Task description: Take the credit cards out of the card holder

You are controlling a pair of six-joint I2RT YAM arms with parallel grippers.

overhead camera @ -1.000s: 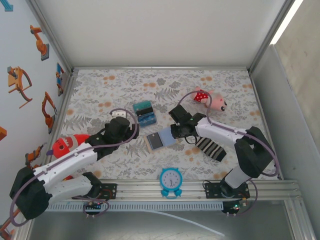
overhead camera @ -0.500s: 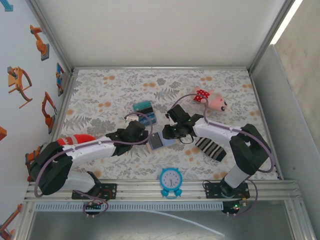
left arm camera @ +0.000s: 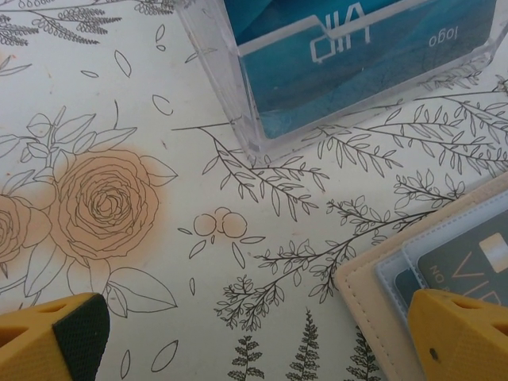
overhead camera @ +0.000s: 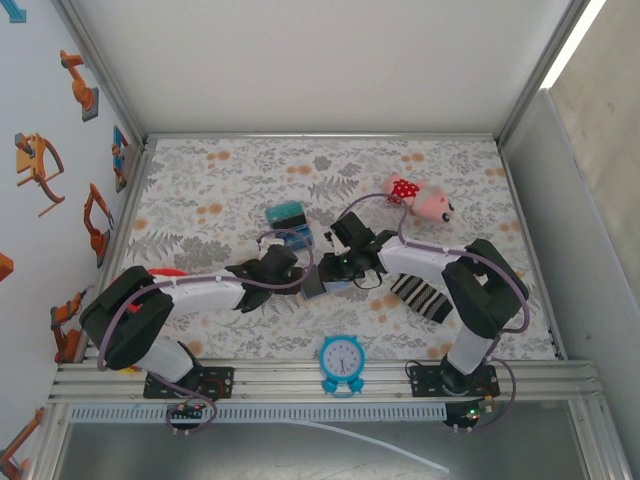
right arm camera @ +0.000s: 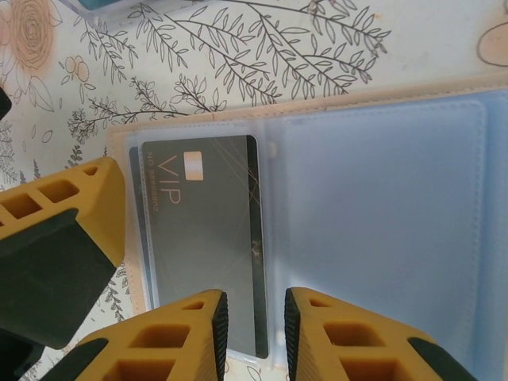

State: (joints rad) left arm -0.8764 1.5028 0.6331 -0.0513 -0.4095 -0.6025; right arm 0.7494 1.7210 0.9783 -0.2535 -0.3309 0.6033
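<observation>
The card holder (overhead camera: 316,287) lies open on the floral cloth, tan outside (left arm camera: 373,298) and pale blue inside (right arm camera: 381,222). A dark grey "VIP" credit card (right arm camera: 206,230) sits in its clear left sleeve, and its corner (left arm camera: 464,258) shows in the left wrist view. My right gripper (right arm camera: 252,317) hovers over the card's right edge by the fold, its jaws a narrow gap apart and gripping nothing. My left gripper (left arm camera: 262,337) is wide open at the holder's left corner (overhead camera: 303,275), one fingertip (left arm camera: 464,333) over the corner, the other (left arm camera: 55,337) on bare cloth.
A clear plastic box (overhead camera: 289,226) with teal and blue cards (left arm camera: 357,48) stands just behind the holder. A striped sock (overhead camera: 420,297) lies under the right arm, a blue clock (overhead camera: 342,358) at the front edge, a pink plush (overhead camera: 420,200) at the back right.
My left arm has reached right from the left side, bringing its open gripper to the card holder's left corner. The right gripper shifted slightly left and its jaws parted a little.
</observation>
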